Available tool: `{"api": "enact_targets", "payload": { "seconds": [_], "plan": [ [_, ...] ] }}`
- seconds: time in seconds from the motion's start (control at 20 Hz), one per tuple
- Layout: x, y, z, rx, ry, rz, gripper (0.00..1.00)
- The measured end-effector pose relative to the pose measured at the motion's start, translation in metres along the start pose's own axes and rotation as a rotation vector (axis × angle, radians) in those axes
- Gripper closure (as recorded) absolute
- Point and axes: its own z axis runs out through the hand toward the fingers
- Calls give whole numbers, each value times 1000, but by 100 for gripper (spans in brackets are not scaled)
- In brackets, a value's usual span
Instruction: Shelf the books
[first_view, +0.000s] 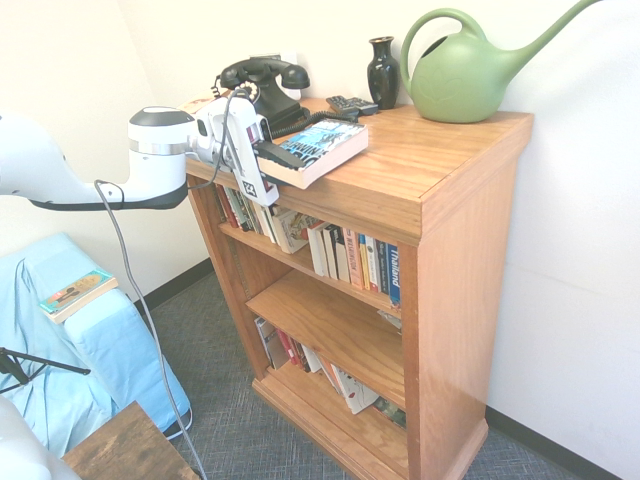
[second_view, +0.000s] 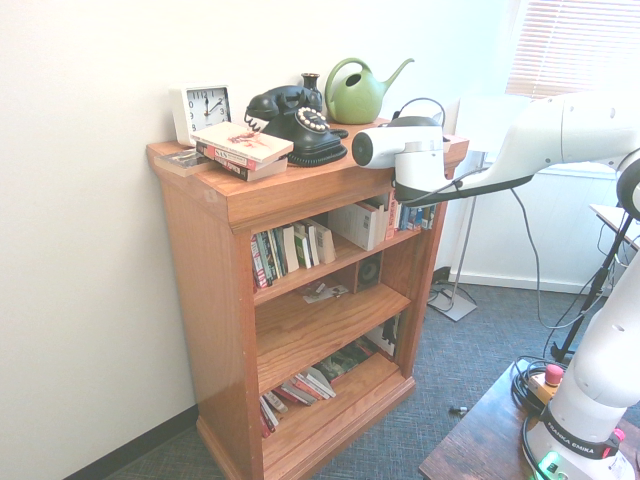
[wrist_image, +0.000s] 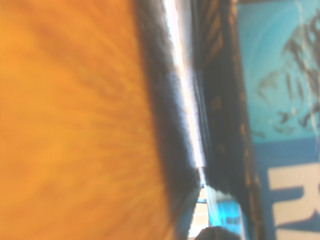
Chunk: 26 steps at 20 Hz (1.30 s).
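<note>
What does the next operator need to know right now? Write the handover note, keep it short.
Hand: shut on the blue-and-black paperback, gripping its near end and pointing almost level across the bookcase top.
Book: lies flat on the bookcase top, overhanging the front edge, cover up, not yet lifted.
Other books: two stacked on the bookcase top near the clock; one on the blue-covered seat; upper and bottom shelves already hold rows.
Done: grasp only.
Left: lift the paperback clear, slot it into a shelf; the middle shelf looks the roomiest. Then probably the loose books.
</note>
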Motion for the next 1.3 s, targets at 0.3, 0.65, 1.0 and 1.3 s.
{"api": "enact_targets", "payload": {
  "seconds": [0.3,0.65,1.0,1.3],
  "plan": [
    [-7,36,-8,138,-83,88,100],
    [-62,118,-22,400,-282,214,100],
    [-142,152,-13,622,-483,287,100],
    [-191,129,-19,750,-595,255,100]
  ]
}}
